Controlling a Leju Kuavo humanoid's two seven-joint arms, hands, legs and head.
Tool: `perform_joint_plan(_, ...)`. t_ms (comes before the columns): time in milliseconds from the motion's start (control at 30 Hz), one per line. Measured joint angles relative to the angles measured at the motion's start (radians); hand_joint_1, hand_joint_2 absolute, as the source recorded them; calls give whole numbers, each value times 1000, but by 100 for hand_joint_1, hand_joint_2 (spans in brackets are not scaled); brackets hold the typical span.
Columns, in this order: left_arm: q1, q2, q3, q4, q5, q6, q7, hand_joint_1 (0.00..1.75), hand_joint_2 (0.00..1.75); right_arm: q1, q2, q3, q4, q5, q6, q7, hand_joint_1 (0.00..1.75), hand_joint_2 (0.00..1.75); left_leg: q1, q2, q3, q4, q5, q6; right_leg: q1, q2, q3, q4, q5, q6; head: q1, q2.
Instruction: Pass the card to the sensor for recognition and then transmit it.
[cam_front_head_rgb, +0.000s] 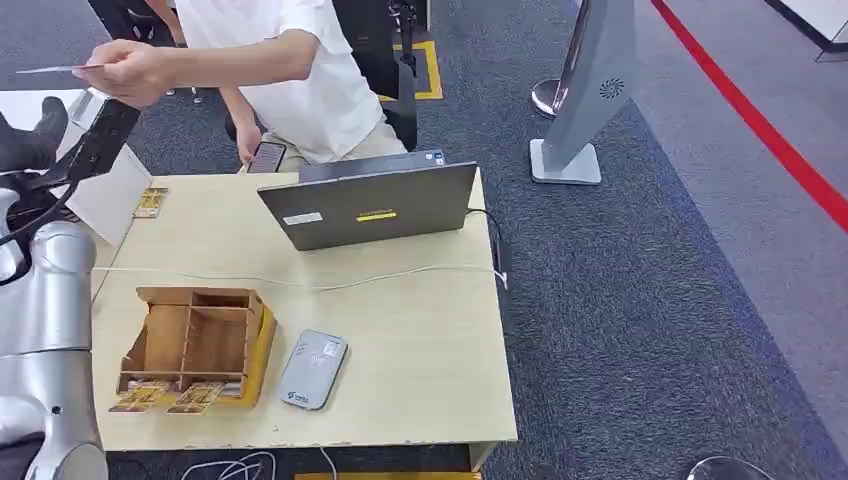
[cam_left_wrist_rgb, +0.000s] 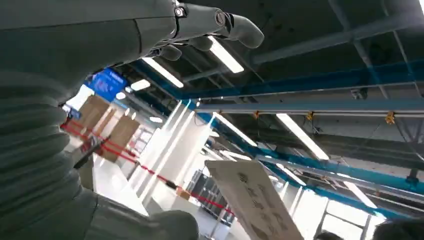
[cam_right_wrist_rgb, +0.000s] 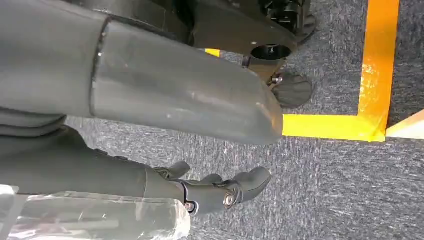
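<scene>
While one card (cam_front_head_rgb: 60, 68) leaves, one laptop sits

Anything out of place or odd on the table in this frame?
Mostly tidy. The card reader lies askew near the front edge, and the wooden organizer sits skewed too. A person's hand holds a card off the table.

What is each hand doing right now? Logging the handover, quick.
Left hand: open, holding nothing; the card is in a person's hand.
Right hand: open, empty, hanging over the carpet.
</scene>
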Motion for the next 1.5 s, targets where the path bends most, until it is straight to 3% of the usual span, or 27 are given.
perform_joint_plan(67, -28, 20, -25, 50, -62, 2, 18, 0, 175, 0, 0, 0, 0, 6, 3, 0, 0, 0, 0, 0, -1, 0, 0, 0, 0, 0, 0, 0, 0, 0, 0, 0)
perform_joint_plan(333, -58, 39, -50, 146, -66, 18, 18, 0, 175, 0, 2, 0, -2, 18, 16, -5, 0, 0, 0, 0, -1, 0, 0, 0, 0, 0, 0, 0, 0, 0, 0, 0)
perform_joint_plan(367, -58, 39, -51, 153, -64, 18, 17, 175, 175, 0, 2, 0, -2, 19, 16, -4, 0, 0, 0, 0, -1, 0, 0, 0, 0, 0, 0, 0, 0, 0, 0, 0)
perform_joint_plan(1100, -55, 44, -58, 230, -6, 16, -25, 175, 175, 3, 2, 0, -2, 42, 13, -2, 0, 0, 0, 0, -2, 0, 0, 0, 0, 0, -1, 0, 0, 0, 0, 0)
perform_joint_plan(1300, -30, 38, -59, 229, 27, 50, -49, 175, 175, 5, 2, -1, -2, 51, 2, 4, 0, 0, 0, 0, -2, 0, 0, 0, 0, 0, -1, 0, 0, 0, 0, 0)
perform_joint_plan(1500, 120, 8, -71, 43, 79, 73, -75, 175, 175, 16, 2, -10, -2, 50, -19, 1, 0, 0, 0, 0, -2, 0, -1, -1, 0, 0, -2, 0, 0, 0, 0, 0)
